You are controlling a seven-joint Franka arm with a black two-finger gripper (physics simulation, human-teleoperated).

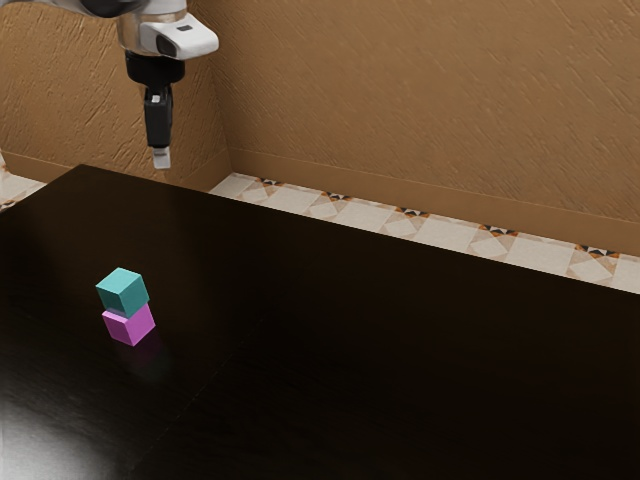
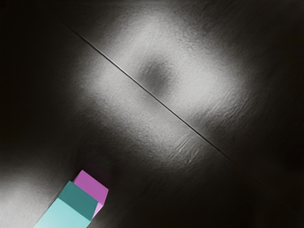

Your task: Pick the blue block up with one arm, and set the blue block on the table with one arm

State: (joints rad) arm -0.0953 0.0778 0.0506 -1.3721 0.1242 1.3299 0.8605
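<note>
While the black gripper points down in the upper left of the exterior view, whether its jaws stand wide or narrow I cannot tell. Nothing touches them from below, and the blocks sit well apart from them, lower in the same frame. Above the jaws, the white arm comes in from the top left corner. The blue block, teal in tone, is in the left part of the exterior view, resting on top of a magenta block; their sides do not quite line up, and a strip of the lower block's top face shows. The magenta block stands on the glossy black surface, which gives back a faint pinkish reflection beneath it. In the wrist view the pair is at the lower left of the frame, the blue block cut off by the bottom edge. A thin straight seam runs across the surface there from upper left to lower right, through a broad pale patch of glare with a darker spot inside. Past the surface in the exterior view lies a strip of patterned floor tiles, then a textured brown wall across the top.
</note>
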